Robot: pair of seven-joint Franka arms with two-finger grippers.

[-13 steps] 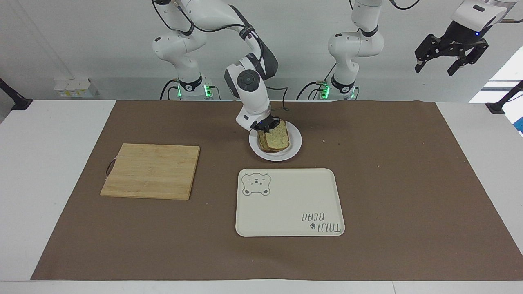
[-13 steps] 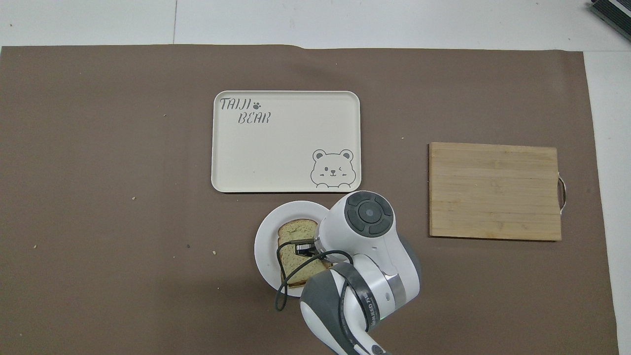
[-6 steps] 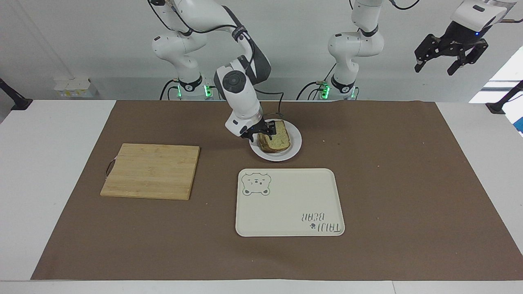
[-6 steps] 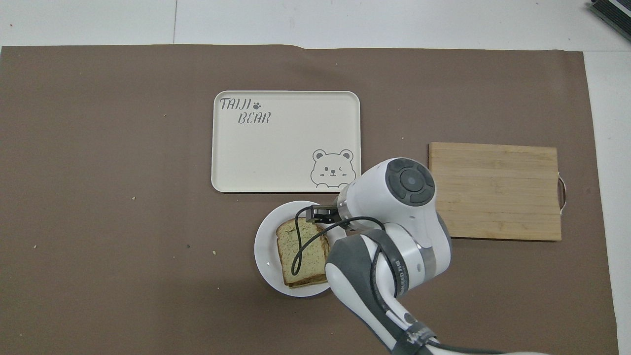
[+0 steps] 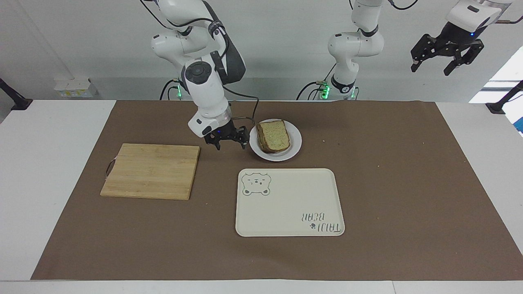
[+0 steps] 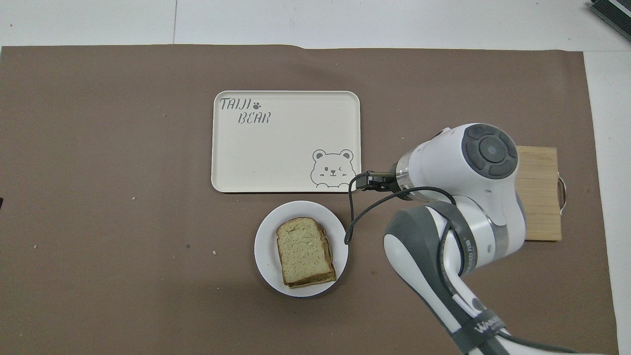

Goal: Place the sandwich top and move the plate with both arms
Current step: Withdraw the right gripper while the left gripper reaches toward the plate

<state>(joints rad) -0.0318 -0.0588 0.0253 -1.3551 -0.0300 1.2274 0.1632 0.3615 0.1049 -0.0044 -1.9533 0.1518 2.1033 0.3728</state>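
Facing view showed the right gripper [image 5: 227, 140] low over the brown mat [image 5: 388, 171], fingers spread and holding nothing. The sandwich top [image 5: 274, 134] lay clear of those fingers, just beside them toward the left arm's end, stacked on the sandwich on the plate [image 5: 295, 148]. The left gripper [image 5: 447, 52] waited high, fingers splayed and empty, well apart from both.

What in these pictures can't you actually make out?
- The sandwich filling: the sandwich top covers everything beneath it on the plate.
- The cutting board: in the overhead view, mostly hidden by the right arm.
- The left hand: absent from the overhead view.
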